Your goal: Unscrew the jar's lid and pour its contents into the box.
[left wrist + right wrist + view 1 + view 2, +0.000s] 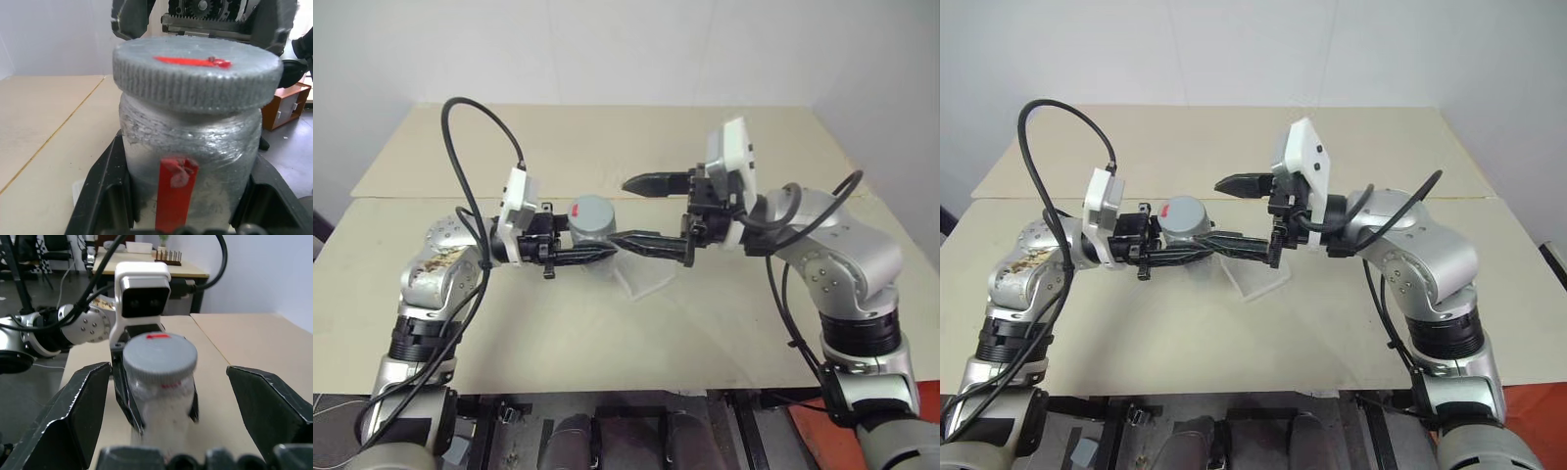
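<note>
Above the near part of a beige table (607, 343), left gripper (597, 253) pointed level toward the right, clamped tight on the body of the jar (590, 227) and holding it upright, clear of the tabletop

In the left wrist view, black fingers (105, 191) pressed against both sides of the silver-grey jar, a red stripe running down its side; lid (198, 78) on top and not yet off, ribbed round its edge, a red mark across its flat face

Facing it from the other side, right gripper (643, 211) spread wide and empty, pointed level toward the left, one finger passing above and behind the lid, the other lower and in front of the jar, its tip close to the tip of the left finger; in the right wrist view, both fingers well apart from the lid on either side, touching nothing

Just below and beyond the meeting fingertips, clear box (644, 279) resting on the table, partly hidden by the right gripper's lower finger; contents of the jar not to be made out

Farther back, a seam across the tabletop and a plain pale wall (626, 49)
</note>
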Action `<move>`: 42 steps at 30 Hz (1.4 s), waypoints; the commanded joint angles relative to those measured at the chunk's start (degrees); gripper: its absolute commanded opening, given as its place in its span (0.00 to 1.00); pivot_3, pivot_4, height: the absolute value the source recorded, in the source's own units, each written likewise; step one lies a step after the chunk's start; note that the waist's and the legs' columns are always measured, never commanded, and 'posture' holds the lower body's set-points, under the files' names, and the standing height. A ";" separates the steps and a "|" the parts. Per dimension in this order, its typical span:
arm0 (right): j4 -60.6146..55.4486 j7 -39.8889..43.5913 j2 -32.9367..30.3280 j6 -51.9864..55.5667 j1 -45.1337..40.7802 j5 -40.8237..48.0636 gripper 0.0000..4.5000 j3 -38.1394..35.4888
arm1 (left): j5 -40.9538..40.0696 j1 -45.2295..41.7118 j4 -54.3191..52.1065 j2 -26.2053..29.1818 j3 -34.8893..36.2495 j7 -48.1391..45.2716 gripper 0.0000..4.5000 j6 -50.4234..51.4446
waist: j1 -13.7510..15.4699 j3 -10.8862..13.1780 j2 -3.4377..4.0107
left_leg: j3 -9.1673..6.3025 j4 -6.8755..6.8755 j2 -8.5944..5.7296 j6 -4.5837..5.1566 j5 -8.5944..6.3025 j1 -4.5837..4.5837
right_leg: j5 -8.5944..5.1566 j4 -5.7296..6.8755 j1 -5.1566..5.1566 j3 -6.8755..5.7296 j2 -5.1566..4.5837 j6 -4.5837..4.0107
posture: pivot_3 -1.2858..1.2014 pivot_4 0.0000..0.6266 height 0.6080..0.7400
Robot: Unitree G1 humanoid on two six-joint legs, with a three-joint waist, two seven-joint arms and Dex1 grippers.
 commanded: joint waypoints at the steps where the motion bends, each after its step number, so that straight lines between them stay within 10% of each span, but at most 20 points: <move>1: -1.04 -1.61 1.61 0.25 -2.36 -0.74 0.98 1.06 | -0.30 -0.81 -0.76 -0.26 0.09 -0.05 0.43 -0.76 | 0.02 0.00 0.00 | 0.00 0.00 0.00 0.00 0.00 0.00 | 0.00 0.00 0.00 0.00 0.00 0.00 | 0.52 0.24 1.00; 13: 2.13 -2.96 5.54 0.30 -4.73 -4.35 0.98 4.39 | -0.35 -0.52 -1.20 -0.20 0.19 -0.02 0.43 -0.74 | 0.02 0.00 0.00 | 0.01 0.00 -0.02 0.00 0.00 0.00 | 0.00 0.00 -0.01 0.00 0.00 0.00 | 0.52 0.24 1.00; 20: 2.32 -2.14 5.45 1.01 -4.48 -3.93 0.61 3.76 | -0.40 -0.17 -1.54 0.08 0.37 0.10 0.43 -0.69 | 0.00 0.00 0.00 | 0.01 0.00 -0.01 0.00 0.00 0.00 | 0.00 0.00 -0.01 -0.01 0.00 0.00 | 0.52 0.24 1.00; 33: 6.49 -9.38 6.90 11.62 -10.72 9.29 0.61 -10.73 | 0.40 0.83 -0.30 1.33 -0.01 -1.60 0.43 -1.25 | 0.01 0.00 0.01 | 0.01 -0.01 0.01 -0.01 0.00 0.00 | 0.00 0.01 -0.02 -0.01 0.00 -0.01 | 0.52 0.24 1.00; 42: 4.22 -13.56 -4.40 1.23 4.31 -7.00 0.61 -9.21 | 0.80 0.30 0.97 1.98 2.04 -0.01 0.43 -1.55 | 0.49 0.00 -0.01 | -0.05 -0.03 -0.06 0.02 -0.01 -0.03 | -0.01 -0.09 0.06 -0.09 -0.06 0.01 | 0.52 0.24 1.00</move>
